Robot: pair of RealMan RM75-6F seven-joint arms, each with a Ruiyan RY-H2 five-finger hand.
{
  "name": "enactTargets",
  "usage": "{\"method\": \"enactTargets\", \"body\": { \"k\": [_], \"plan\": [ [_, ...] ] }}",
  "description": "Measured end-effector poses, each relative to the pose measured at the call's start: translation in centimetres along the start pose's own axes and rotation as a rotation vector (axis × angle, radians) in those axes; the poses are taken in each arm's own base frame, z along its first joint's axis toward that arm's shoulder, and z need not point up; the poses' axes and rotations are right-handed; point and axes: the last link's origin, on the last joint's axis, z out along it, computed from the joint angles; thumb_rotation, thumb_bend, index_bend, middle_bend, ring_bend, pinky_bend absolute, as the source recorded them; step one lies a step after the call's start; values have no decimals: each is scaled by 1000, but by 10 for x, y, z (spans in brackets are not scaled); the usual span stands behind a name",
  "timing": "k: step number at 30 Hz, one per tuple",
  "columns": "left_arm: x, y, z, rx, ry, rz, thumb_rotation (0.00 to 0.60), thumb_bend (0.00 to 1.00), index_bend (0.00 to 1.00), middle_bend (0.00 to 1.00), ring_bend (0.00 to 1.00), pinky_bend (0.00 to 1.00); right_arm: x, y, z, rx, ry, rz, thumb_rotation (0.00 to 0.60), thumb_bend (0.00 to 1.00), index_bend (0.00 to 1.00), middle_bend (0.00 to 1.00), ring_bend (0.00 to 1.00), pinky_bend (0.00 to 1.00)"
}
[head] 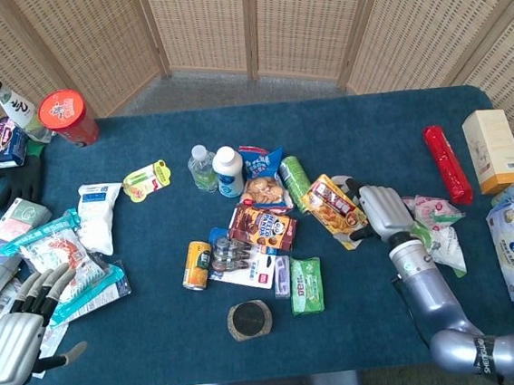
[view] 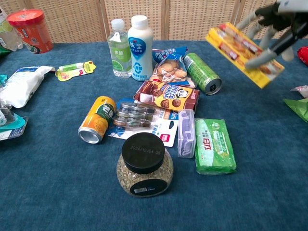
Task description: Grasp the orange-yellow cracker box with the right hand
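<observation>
The orange-yellow cracker box (head: 333,207) (view: 240,50) hangs tilted in the air above the blue table, to the right of the green can (view: 202,72). My right hand (head: 383,212) (view: 274,21) grips its right end, fingers over the top and thumb on the near face. My left hand (head: 16,323) hovers open at the table's near left corner over the snack packets, holding nothing; the chest view does not show it.
A chocolate biscuit box (view: 166,95), an orange can (view: 97,119), a seed jar (view: 144,166), a green packet (view: 214,144) and two bottles (view: 131,41) crowd the table's middle. A red tube (head: 446,163) and a tan box (head: 494,150) lie at the far right.
</observation>
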Motion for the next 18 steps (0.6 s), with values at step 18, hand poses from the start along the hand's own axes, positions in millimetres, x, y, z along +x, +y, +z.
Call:
{"method": "enactTargets", "body": {
  "k": [18],
  "plan": [
    [0, -5, -5, 4, 2, -6, 600, 0, 0, 0, 0, 0, 21, -39, -13, 159, -1, 242, 600, 126, 188, 372, 534, 702]
  ]
}}
